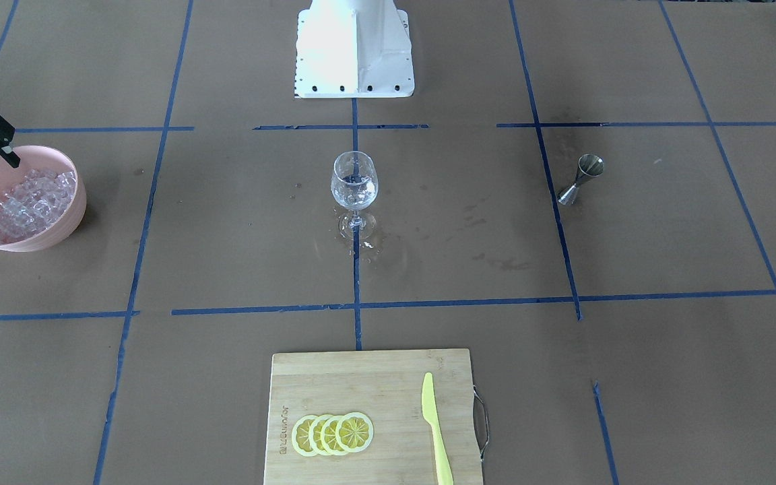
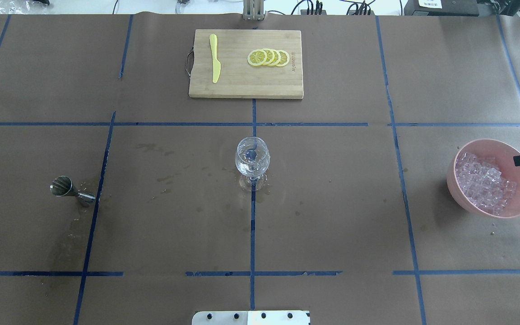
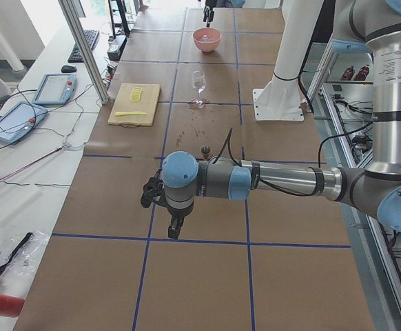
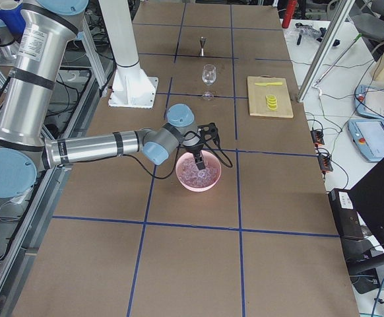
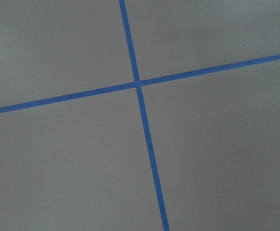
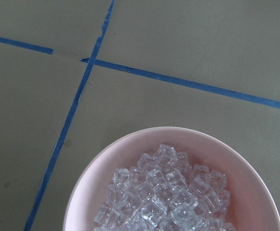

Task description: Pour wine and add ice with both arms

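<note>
Ice (image 6: 169, 197) lies heaped as clear, glassy cubes in a pink bowl (image 6: 89, 180).

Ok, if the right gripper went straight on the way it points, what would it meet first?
Probably the heap of clear ice cubes in the round pink bowl: the black right gripper points down over it, depth unclear.

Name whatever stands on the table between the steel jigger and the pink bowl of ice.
Only the wine glass, about midway between the jigger and the bowl. The overhead exterior view shows it.
</note>
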Available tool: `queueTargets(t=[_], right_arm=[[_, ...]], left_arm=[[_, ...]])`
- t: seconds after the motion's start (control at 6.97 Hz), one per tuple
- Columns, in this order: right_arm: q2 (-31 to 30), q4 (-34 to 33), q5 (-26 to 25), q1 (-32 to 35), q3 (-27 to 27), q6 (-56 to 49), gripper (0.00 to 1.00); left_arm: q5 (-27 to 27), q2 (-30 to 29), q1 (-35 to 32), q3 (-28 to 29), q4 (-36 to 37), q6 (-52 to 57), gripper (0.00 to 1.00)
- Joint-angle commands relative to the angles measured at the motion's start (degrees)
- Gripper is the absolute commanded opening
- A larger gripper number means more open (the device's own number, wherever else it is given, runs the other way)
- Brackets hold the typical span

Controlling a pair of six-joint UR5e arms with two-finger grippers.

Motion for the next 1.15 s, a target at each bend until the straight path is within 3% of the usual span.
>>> queueTargets(t=[0.0, 0.43, 1.0], right_arm=[[0.0, 1.9, -4.2, -3.1, -2.1, -6.8, 0.99], [2.4, 1.9, -4.3, -3.2, -5.5, -22.6, 0.93], [3.4, 2.0, -4.3, -3.2, -8.8, -24.1, 0.87]], left_arm=[[0.0, 0.0, 0.0, 0.0, -0.4, 0.0, 1.00], [0.0, 0.0, 0.0, 0.2, -0.4, 0.0, 1.00], [-0.1, 0.0, 0.0, 0.2, -0.4, 0.0, 1.00]])
